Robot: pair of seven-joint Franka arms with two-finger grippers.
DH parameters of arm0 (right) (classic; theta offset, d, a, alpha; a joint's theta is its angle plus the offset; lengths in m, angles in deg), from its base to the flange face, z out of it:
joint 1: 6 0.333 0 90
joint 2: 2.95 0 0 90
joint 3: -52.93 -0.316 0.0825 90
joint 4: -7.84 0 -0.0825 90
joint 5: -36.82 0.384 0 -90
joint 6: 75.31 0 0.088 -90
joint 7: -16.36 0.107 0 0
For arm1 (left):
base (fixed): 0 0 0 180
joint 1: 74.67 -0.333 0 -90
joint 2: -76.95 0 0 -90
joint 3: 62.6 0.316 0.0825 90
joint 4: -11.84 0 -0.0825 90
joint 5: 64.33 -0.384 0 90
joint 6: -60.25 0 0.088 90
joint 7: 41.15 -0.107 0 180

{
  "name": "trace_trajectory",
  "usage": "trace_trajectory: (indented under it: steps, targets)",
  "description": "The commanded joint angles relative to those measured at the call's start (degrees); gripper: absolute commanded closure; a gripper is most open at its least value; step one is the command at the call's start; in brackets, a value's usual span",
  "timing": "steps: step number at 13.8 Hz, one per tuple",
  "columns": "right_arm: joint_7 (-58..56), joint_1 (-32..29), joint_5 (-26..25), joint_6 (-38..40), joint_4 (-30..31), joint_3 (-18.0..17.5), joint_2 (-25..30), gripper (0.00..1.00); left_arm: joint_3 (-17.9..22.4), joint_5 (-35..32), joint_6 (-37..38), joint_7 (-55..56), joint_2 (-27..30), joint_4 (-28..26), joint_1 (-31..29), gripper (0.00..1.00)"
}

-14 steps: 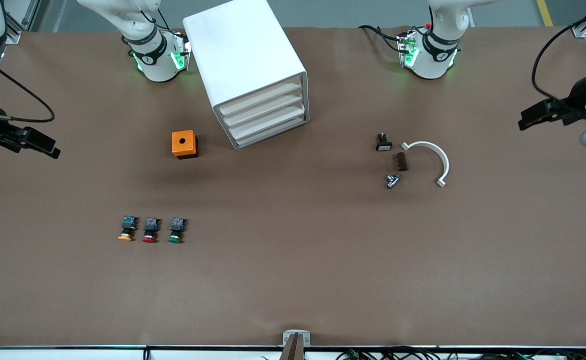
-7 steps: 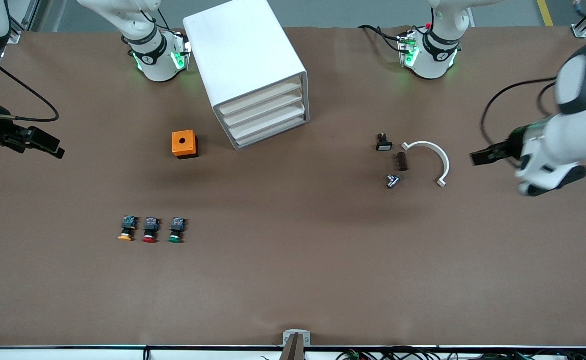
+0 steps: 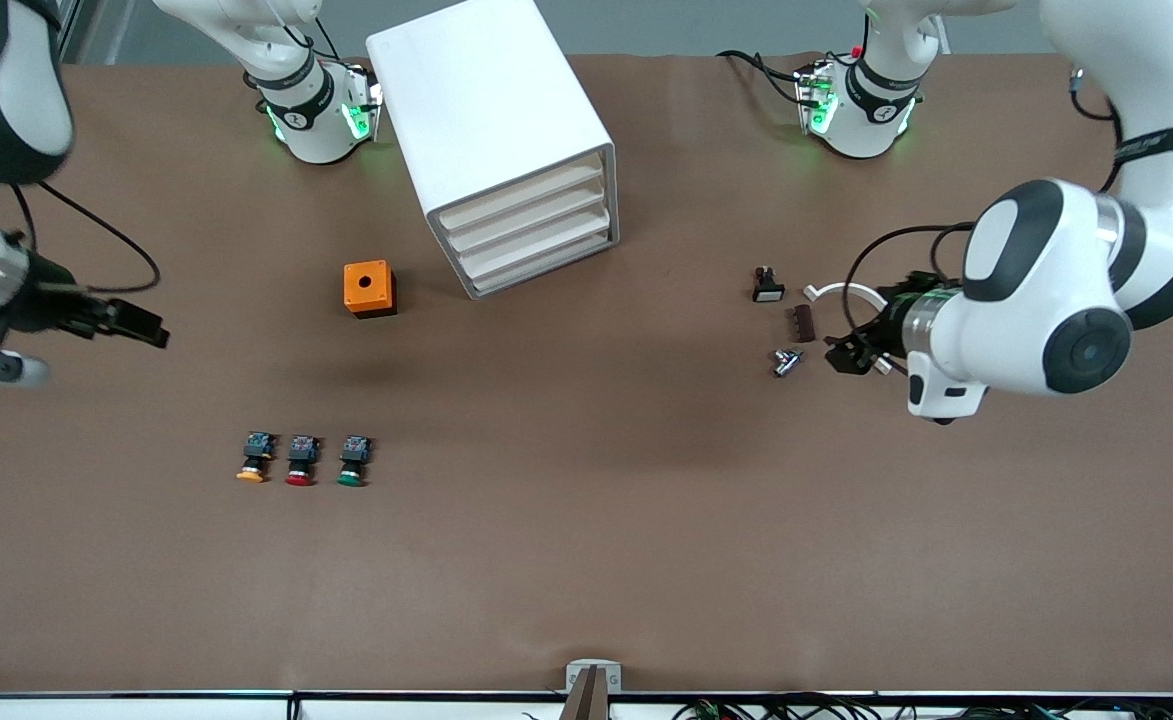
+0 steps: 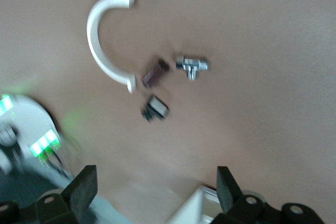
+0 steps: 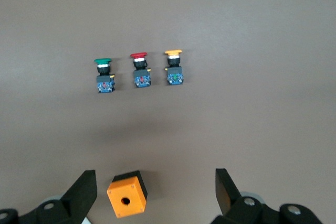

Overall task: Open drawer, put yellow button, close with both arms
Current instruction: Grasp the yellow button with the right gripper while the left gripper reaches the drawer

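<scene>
The white cabinet [image 3: 491, 120] stands by the robots' bases, and its uppermost drawer [image 3: 526, 190] is shut. The yellow button [image 3: 252, 465] lies on the table at the end of a row with a red button [image 3: 298, 462] and a green button [image 3: 352, 462]. It also shows in the right wrist view [image 5: 174, 66]. My right gripper [image 3: 149, 333] is open and empty, in the air over bare table toward the right arm's end; its own view [image 5: 156, 187] shows wide-apart jaws. My left gripper [image 3: 839, 355] is open and empty over the small parts; its own view [image 4: 156, 184] shows the same.
An orange box [image 3: 369, 288] with a hole in its top sits beside the cabinet, nearer the camera. Toward the left arm's end lie a white curved clip [image 3: 871, 310], a brown part [image 3: 803, 322], a metal fitting [image 3: 786, 362] and a black switch [image 3: 767, 286].
The left arm has swung in from the table's end, bringing its gripper over the small parts. The right gripper has moved a little toward the table's middle.
</scene>
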Motion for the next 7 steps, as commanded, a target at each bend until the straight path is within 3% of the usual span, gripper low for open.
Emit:
trace_trajectory:
  steps: [1,4,7]
  targets:
    - [-0.5,0.6,0.2,-3.1,0.0,0.0,-2.9,0.00,0.0,3.2,1.3,13.7,-3.0,2.1,1.6,0.00]
    - [-0.4,1.1,0.2,-9.5,2.6,0.1,-5.7,0.00,0.0,7.4,1.3,27.0,-5.8,2.1,4.0,0.00]
    - [-0.1,0.9,0.2,-16.5,5.7,0.1,-9.5,0.00,0.0,20.1,1.2,34.0,-8.2,2.1,4.0,0.00]
